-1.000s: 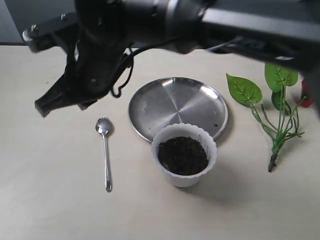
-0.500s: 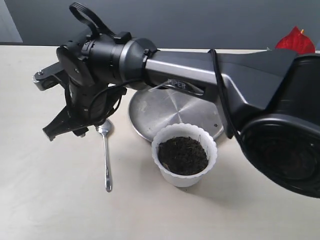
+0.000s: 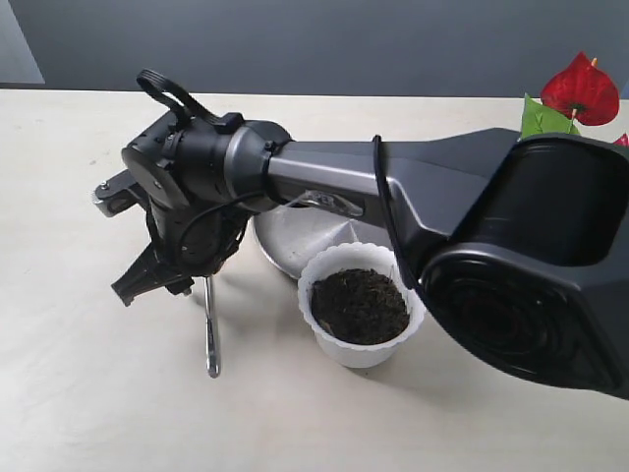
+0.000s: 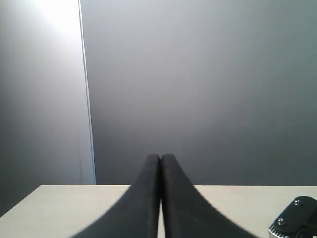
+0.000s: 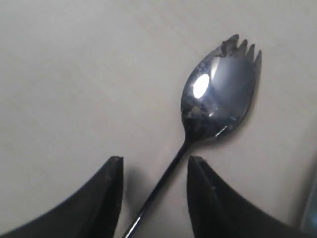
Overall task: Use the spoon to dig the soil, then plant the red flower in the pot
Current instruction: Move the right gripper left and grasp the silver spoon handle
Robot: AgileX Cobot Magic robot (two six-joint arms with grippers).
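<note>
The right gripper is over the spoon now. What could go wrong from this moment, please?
1. The spoon lies flat on the table, and its thin handle is between the open jaws of the right gripper. Closing could push it aside or let it slip instead of pinching it.
2. The right arm seems to pass close by the pot. A careless lift or swing might knock it and spill the soil.

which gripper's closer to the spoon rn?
Right. The right gripper hangs open over the spoon, whose handle runs between its jaws. The left gripper is shut and faces the wall; its view shows no spoon.
</note>
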